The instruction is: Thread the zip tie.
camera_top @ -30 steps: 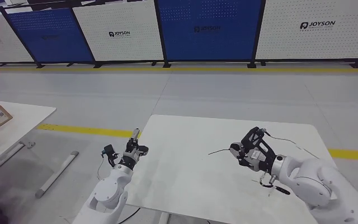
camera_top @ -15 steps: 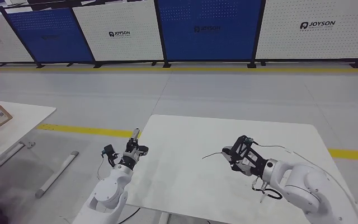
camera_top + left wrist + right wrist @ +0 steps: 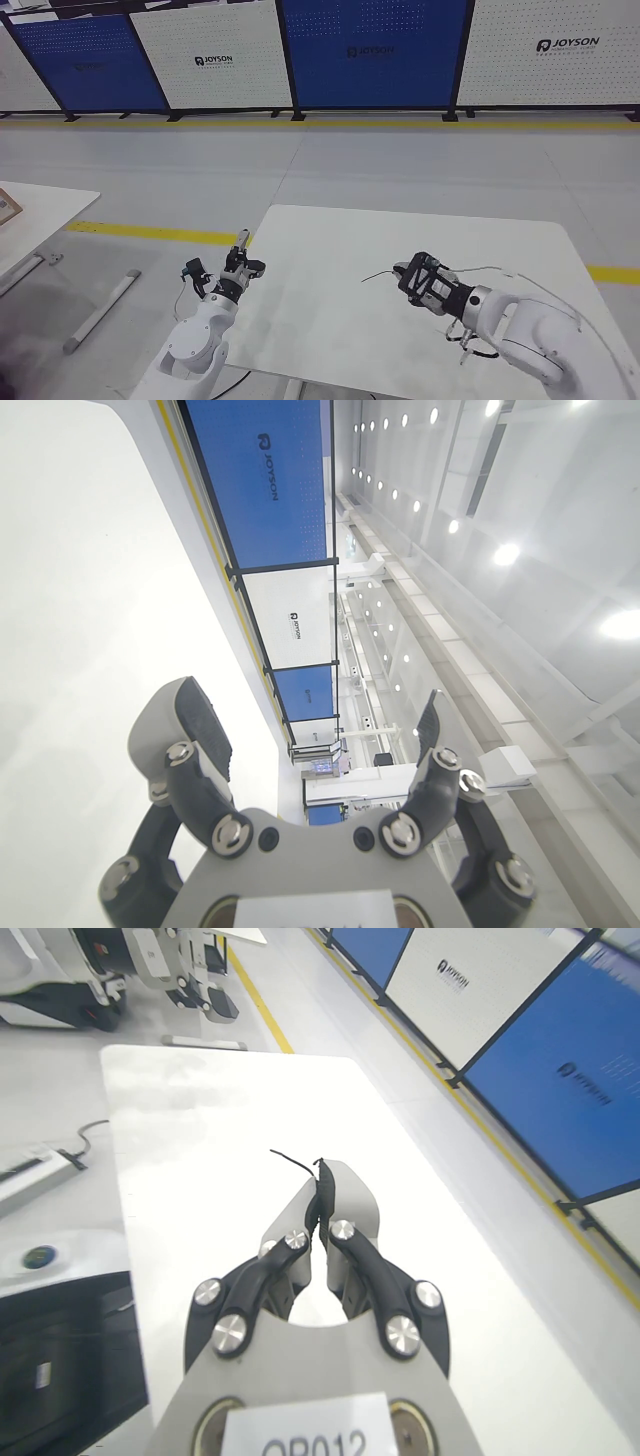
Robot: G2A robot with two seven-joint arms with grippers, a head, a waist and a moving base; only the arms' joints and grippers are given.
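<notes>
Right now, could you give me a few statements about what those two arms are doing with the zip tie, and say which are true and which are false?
1. The right jaws are shut on the zip tie. True.
2. The left jaws grip the zip tie's other end. False: they stand open and empty.
3. The zip tie lies loose on the table. False: it is pinched in the right jaws, with a thin end sticking out past them.
4. The left jaws are at the table's edge. True.

There's a broad bare stretch of white table [image 3: 320, 300] between the left gripper [image 3: 245, 252], sitting at the left edge, and the right gripper [image 3: 405, 273] over the right half. What pokes into that gap is the thin black zip tie [image 3: 378, 274] tail, sticking out of the right gripper's pinched tips toward the middle.
</notes>
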